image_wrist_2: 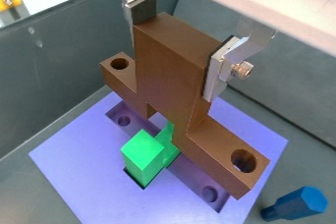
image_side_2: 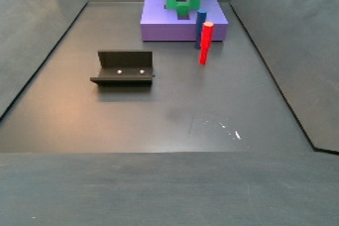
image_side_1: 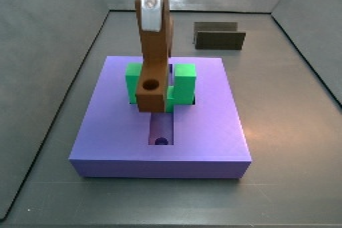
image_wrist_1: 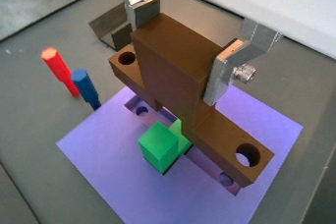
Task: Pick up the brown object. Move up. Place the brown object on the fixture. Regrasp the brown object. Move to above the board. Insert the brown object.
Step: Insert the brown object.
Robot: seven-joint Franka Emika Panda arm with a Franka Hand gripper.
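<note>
My gripper (image_wrist_1: 184,46) is shut on the brown object (image_wrist_1: 171,81) and holds it upright by its top end, as both wrist views show (image_wrist_2: 183,41). The brown object's (image_wrist_2: 178,95) cross arms with round holes hang just over the lavender board (image_wrist_1: 112,159). In a side view the brown object (image_side_1: 154,67) stands upright under my gripper (image_side_1: 151,2), with its lower end above the gap of the green U-shaped block (image_side_1: 183,80) over the board's (image_side_1: 160,137) slot. The dark fixture (image_side_1: 219,37) stands empty behind the board, apart from it (image_side_2: 123,68).
A blue peg and a red peg stand beside the board on the grey floor; they also show in a side view (image_side_2: 205,37). Grey walls enclose the floor (image_side_2: 199,121) on the far and side edges.
</note>
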